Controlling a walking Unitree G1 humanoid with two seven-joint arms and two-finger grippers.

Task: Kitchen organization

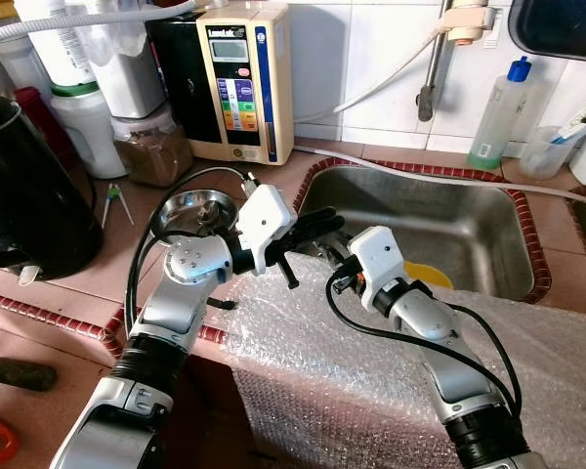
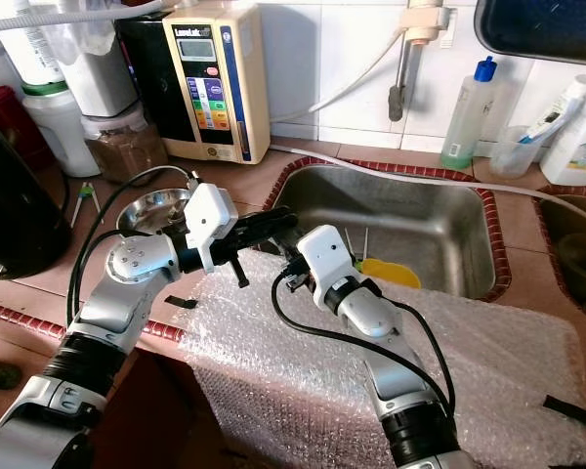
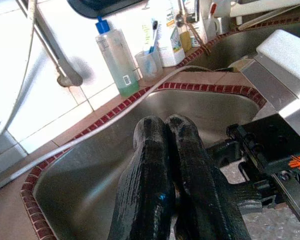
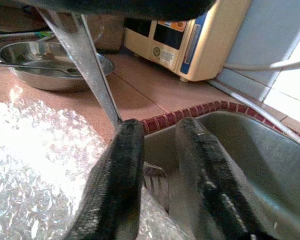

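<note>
In the left eye view, the left gripper point(image 1: 317, 227) and the right gripper point(image 1: 334, 259) were met tip to tip at about 8 o'clock of the sink point(image 1: 420, 174), over the edge of a sheet of bubble wrap point(image 1: 352, 371) draped across the worktop point(image 1: 273, 181), probably laid there as padding. A steel bowl point(image 1: 197, 207) was set at 9 o'clock of the left gripper, a water machine point(image 1: 244, 78) at 11 o'clock against the tiles, and a yellow object point(image 1: 430, 274) lay in the basin at 3 o'clock of the right gripper. The closeness of the two grippers was judged to suit a handover. The same scene was given in the right eye view, where two thin upright prongs could be made out beside the right gripper. In the left wrist view the left gripper's fingers point(image 3: 150, 170) were seen pressed together, with a green bottle point(image 3: 117, 60) beyond the sink at 12 o'clock; nothing held could be made out between them there. What was missing was supplied by the right wrist view: a metal utensil point(image 4: 90, 65) was seen running down from beneath the left gripper, seemingly clamped by it, to touch one of the right gripper's fingers point(image 4: 120, 165), which were spread apart and empty, apparently readied to receive it.
</note>
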